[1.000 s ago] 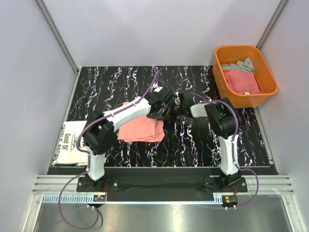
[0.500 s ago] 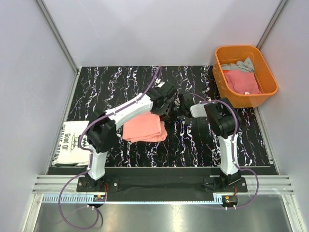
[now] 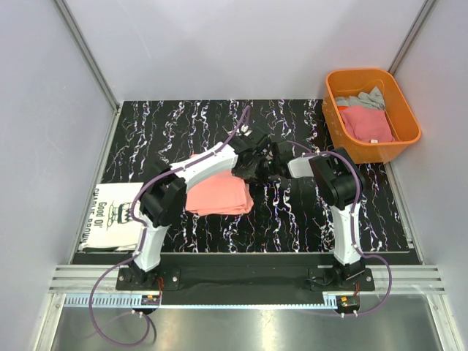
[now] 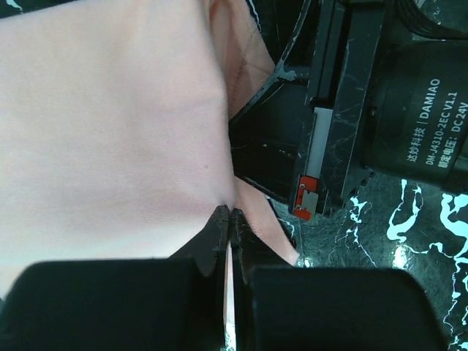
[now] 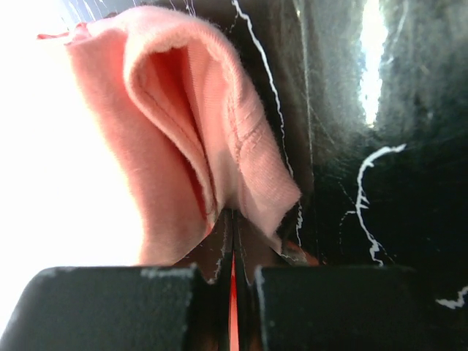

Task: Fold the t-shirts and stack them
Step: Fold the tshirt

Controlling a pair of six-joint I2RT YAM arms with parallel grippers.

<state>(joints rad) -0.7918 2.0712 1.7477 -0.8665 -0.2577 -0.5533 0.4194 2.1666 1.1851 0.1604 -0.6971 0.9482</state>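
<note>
1. The left fingers [image 4: 216,232] are pinched shut on an edge of the salmon-pink t-shirt [image 3: 216,196]. The right fingers [image 5: 247,252] are clamped on a bunched fold of it.
2. Both grips meet at the shirt's far right corner, mid-tabletop [image 3: 292,219].
3. The fold would likely go best with both pinches carried level and together, so the layers stay aligned.
4. The white t-shirt [image 3: 113,216] lies well apart, at the left.
</note>
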